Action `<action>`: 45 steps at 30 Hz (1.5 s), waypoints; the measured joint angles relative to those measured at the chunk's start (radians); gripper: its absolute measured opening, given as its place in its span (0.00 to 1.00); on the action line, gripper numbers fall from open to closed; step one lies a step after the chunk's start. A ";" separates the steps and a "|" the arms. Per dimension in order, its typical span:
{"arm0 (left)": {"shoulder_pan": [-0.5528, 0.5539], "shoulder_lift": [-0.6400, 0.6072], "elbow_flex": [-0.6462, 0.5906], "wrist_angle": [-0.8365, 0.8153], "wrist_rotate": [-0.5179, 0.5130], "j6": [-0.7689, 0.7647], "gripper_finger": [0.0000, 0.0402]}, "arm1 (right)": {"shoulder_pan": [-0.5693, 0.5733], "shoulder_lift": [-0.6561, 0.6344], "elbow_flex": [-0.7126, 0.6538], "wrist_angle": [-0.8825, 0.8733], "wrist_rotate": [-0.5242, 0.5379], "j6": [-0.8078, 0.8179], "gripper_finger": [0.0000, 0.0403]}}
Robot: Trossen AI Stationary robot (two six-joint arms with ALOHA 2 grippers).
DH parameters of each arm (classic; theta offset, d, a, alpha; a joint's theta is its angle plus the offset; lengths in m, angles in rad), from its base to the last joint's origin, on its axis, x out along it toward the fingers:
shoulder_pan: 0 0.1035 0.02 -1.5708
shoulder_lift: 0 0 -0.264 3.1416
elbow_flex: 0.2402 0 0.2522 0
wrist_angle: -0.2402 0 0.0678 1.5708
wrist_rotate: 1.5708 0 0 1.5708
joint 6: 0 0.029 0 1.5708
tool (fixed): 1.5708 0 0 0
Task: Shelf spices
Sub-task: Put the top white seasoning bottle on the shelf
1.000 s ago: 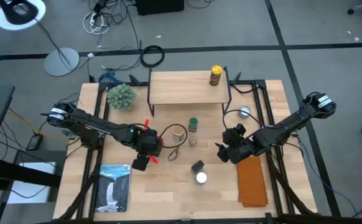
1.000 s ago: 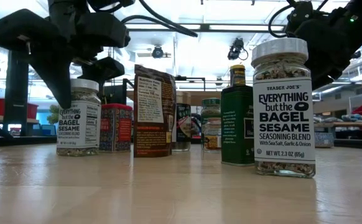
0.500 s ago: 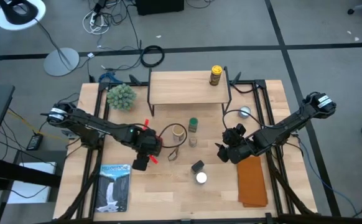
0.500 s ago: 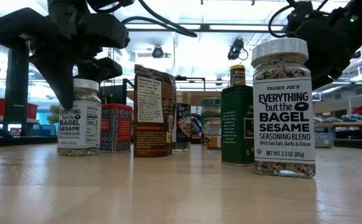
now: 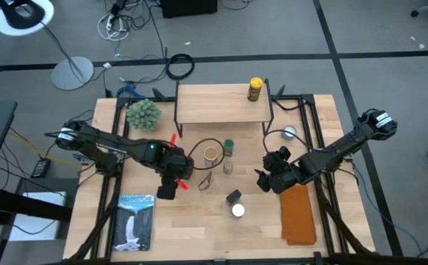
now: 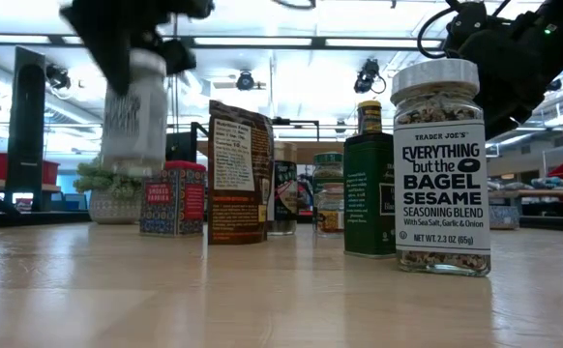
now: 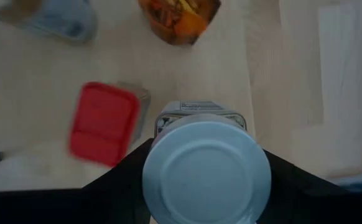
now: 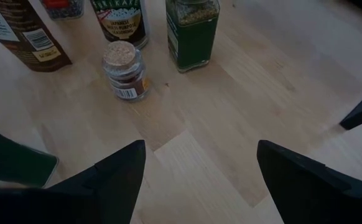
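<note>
red tin (image 7: 104, 122) beside lifted jar (image 7: 206, 171)

One shelf (image 5: 214, 107) stands at the back of the counter (image 5: 199, 235), and one yellow-capped jar (image 5: 255, 89) sits on it. In front of the shelf there are two Everything but the Bagel jars, the raised bagel jar (image 6: 132, 106) and the standing bagel jar (image 6: 441, 164) farthest from the shelf. There is also one red tin (image 6: 173, 198), one brown packet (image 6: 238, 174), one dark green tin (image 6: 370, 193), one tan canister (image 5: 212, 154), one green-capped jar (image 8: 192, 31) and one small cork-topped jar (image 8: 123, 70). That makes nine spice containers. Beside the shelf are one fuzzy green plant (image 5: 143, 114) and one flat silver tin (image 5: 290, 133). Well in front of it lie one orange cloth (image 5: 298, 213) and one booklet (image 5: 134, 221).
</note>
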 joint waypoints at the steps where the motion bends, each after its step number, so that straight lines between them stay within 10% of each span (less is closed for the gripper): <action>1: 0.007 0.000 0.036 -0.033 -0.008 0.006 0.49 | 0.000 0.000 0.000 0.000 0.000 -0.001 0.76; 18: 0.458 0.013 0.430 -0.271 -0.004 0.345 0.49 | -0.002 0.000 0.000 0.000 0.004 -0.007 0.76; 45: 1.008 0.467 0.915 -0.346 0.112 0.742 0.49 | -0.016 0.000 0.000 0.016 0.021 -0.071 0.76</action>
